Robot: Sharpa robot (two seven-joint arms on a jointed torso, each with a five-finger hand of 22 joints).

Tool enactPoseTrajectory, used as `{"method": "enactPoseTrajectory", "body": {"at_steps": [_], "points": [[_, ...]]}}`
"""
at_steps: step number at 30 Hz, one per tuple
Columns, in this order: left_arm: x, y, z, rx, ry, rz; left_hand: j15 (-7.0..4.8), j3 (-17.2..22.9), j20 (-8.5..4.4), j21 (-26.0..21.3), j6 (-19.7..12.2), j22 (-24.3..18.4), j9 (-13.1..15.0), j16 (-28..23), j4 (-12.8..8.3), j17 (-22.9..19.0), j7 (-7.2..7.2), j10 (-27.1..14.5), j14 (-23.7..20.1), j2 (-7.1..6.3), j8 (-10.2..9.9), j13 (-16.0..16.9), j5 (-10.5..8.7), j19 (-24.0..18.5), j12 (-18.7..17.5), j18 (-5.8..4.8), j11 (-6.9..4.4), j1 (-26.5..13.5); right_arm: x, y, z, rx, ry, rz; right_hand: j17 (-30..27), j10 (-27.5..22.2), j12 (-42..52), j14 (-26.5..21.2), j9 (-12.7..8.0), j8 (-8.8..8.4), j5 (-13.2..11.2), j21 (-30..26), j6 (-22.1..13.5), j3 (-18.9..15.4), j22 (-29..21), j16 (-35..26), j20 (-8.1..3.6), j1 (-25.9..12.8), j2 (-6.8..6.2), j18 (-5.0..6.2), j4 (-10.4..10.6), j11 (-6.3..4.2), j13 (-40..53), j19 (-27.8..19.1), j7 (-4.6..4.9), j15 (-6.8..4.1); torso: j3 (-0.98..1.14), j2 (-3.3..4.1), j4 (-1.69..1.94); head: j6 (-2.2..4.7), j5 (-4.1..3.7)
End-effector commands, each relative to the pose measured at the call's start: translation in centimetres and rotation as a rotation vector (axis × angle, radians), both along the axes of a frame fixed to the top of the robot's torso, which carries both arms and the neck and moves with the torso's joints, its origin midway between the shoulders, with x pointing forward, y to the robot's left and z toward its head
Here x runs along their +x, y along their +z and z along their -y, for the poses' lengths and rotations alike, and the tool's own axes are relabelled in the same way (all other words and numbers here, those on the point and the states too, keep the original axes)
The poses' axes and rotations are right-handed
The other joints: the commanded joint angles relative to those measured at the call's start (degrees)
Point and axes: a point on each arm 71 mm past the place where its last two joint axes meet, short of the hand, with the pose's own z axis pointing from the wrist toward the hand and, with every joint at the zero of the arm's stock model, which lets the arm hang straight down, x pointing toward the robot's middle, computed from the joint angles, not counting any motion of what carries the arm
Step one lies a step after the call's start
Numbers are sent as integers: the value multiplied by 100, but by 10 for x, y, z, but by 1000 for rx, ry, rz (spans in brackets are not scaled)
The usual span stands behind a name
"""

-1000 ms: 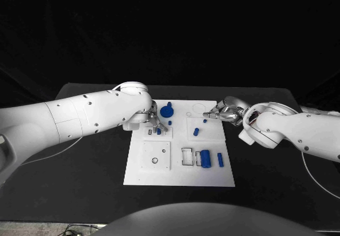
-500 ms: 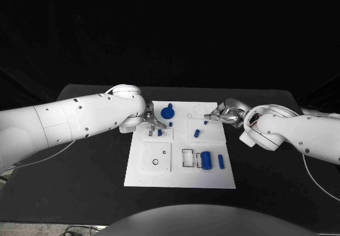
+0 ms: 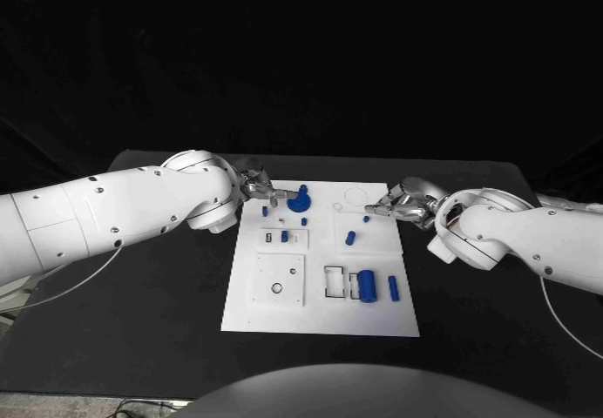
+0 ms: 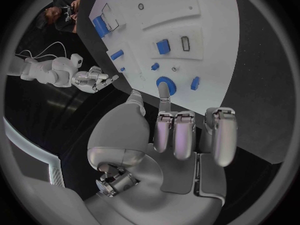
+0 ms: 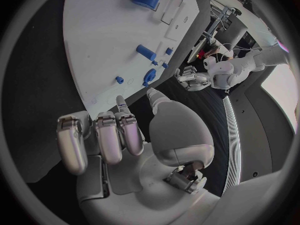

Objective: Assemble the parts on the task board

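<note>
Left hand (image 3: 258,190) at task board (image 3: 321,309) 11 o'clock corner, fingers loosely spread, holding nothing, beside round blue part (image 3: 299,201). Right hand (image 3: 392,207) at 1 o'clock edge, fingers apart, empty.

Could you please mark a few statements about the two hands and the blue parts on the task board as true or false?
1. The left hand hovers at the far left corner of the task board. True.
2. The right hand holds the large blue cylinder. False: the cylinder lies on the board near its front, away from both hands, and the right hand holds nothing.
3. The round blue knob sits near the far edge of the board, close to the left hand. True.
4. Both hands rest on the black table beside the board. False: each is at a far corner of the board.
</note>
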Motion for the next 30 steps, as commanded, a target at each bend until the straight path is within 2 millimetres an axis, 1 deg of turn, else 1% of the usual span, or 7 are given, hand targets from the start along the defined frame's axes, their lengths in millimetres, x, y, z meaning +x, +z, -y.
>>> {"method": "enactPoseTrajectory", "body": {"at_steps": [1,4,7,9,11,14,30], "points": [[4,4,-4,-94,31,23,43,-62,-15,14,-56,1510,-14,15,-3,1509,3,605,616,-34,-37,1497,14,613,-21,-43,33,-35,0,-1,-1,-6,13,1,1508,595,23,598,5,21,26,26,-9,-23,1509,23,59,37,30,-39,-3,49,1510,600,31,52,5,-8,5,26,24],[7,1,-11,-63,35,-5,59,-105,-17,14,-79,1510,-23,15,-4,1509,18,605,616,-120,-59,1497,24,613,-21,-43,51,-63,0,-1,-1,-6,13,0,1508,595,23,598,5,21,26,26,-9,-23,1509,23,59,37,30,-39,-3,49,1510,600,31,52,2,-8,7,44,36],[11,-1,-15,-31,33,-25,94,-72,-4,14,-130,1510,-96,15,6,1509,55,605,616,-334,-143,1497,61,613,-21,-43,88,-108,0,-1,-1,-7,13,-1,1508,595,23,598,5,21,26,26,-9,-23,1509,23,59,37,30,-39,-3,49,1510,600,31,52,0,-6,3,47,47],[15,-3,-17,-2,29,-38,141,55,26,14,-146,1510,-238,15,14,1509,99,605,616,-560,-267,1497,93,613,-21,-43,137,-169,0,-1,-1,-7,13,-2,1508,595,23,598,5,21,26,26,-9,-23,1509,23,59,37,30,-39,-3,49,1510,600,31,52,-4,-4,4,48,40],[18,-4,-18,24,27,-41,157,104,43,14,-116,1510,-326,15,17,1509,112,605,616,-635,-328,1497,104,613,-21,-43,151,-210,0,-1,-1,-7,13,-2,1508,595,23,598,5,21,26,26,-9,-23,1509,23,59,37,30,-39,-3,49,1510,600,31,52,-2,0,1,62,30],[23,-4,-19,63,25,-40,154,137,57,14,21,1510,-418,15,21,1509,95,605,616,-665,-359,1497,111,613,-21,-43,140,-296,0,-1,-2,-7,14,-3,1508,595,23,598,5,21,26,26,-9,-23,1509,23,59,37,30,-39,-3,49,1510,600,31,52,-3,3,-5,67,42],[37,-10,-30,189,46,-98,87,207,81,14,392,1510,-639,15,13,1509,19,605,616,-529,-435,1497,32,613,-21,-43,69,-571,-1,-1,-1,-8,14,-6,1508,595,23,598,5,21,26,26,-9,-23,1509,23,59,37,30,-39,-3,49,1510,600,31,52,5,-4,-4,24,48]]}}
